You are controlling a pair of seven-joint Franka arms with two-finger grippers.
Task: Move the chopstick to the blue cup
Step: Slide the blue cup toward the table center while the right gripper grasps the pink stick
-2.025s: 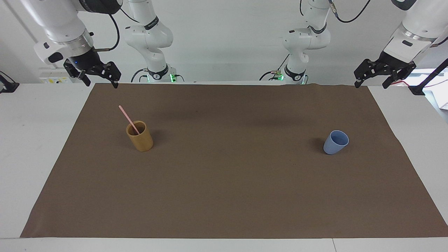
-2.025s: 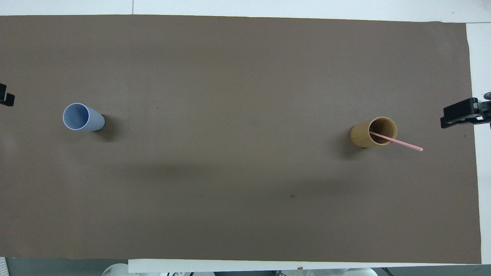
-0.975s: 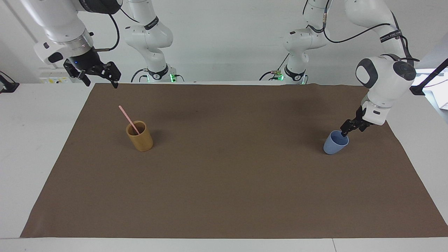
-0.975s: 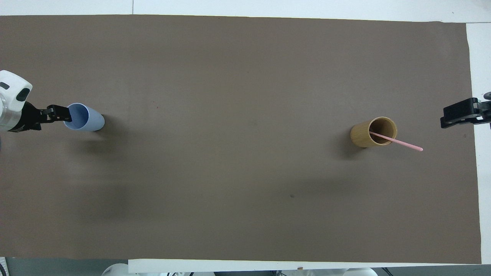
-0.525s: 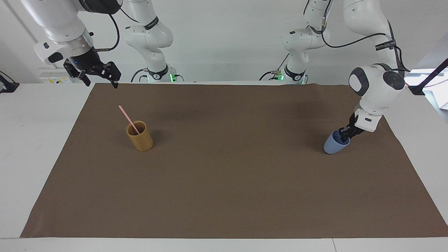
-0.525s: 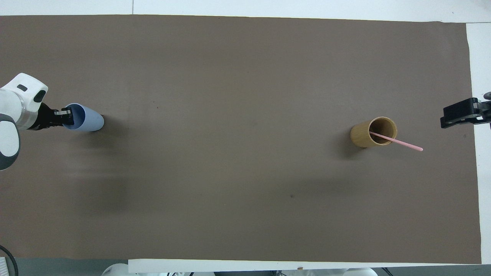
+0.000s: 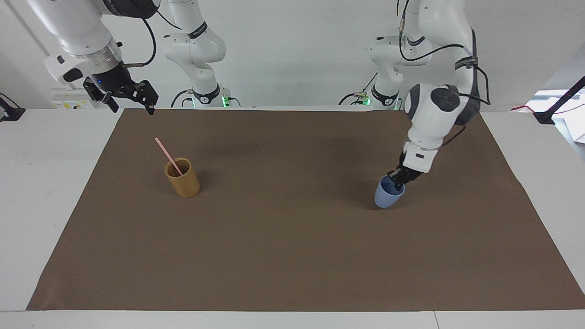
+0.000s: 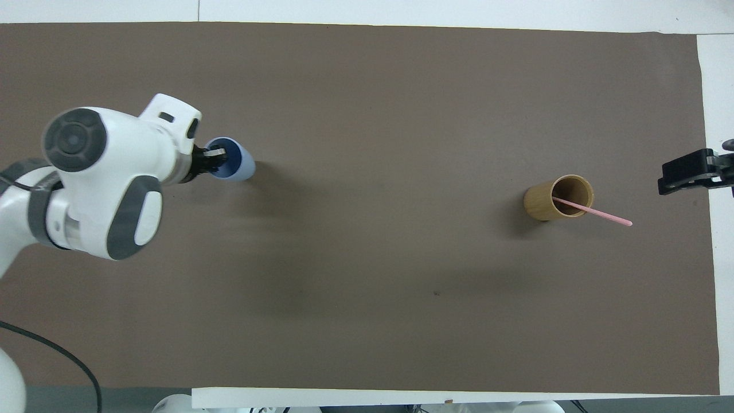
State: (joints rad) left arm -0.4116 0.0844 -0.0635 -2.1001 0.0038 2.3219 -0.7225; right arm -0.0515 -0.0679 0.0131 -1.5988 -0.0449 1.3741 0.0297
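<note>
Robot lab bench, test setup.
Two white robot arms (image 7: 434,109) (image 7: 82,41) are mounted at one edge of a white table (image 7: 45,183), with cables trailing from their joints and green lights at their bases. A plain brown mat (image 7: 292,237) covers the work area before a bare white wall (image 7: 297,45). Only test props stand on it: two cups (image 7: 183,178) (image 7: 388,194) and a stick (image 7: 167,155).

Lower end of the chopstick (image 7: 165,152) hidden inside the yellow cup (image 7: 183,179); right hand (image 8: 688,176) cut off at overhead view's edge.
</note>
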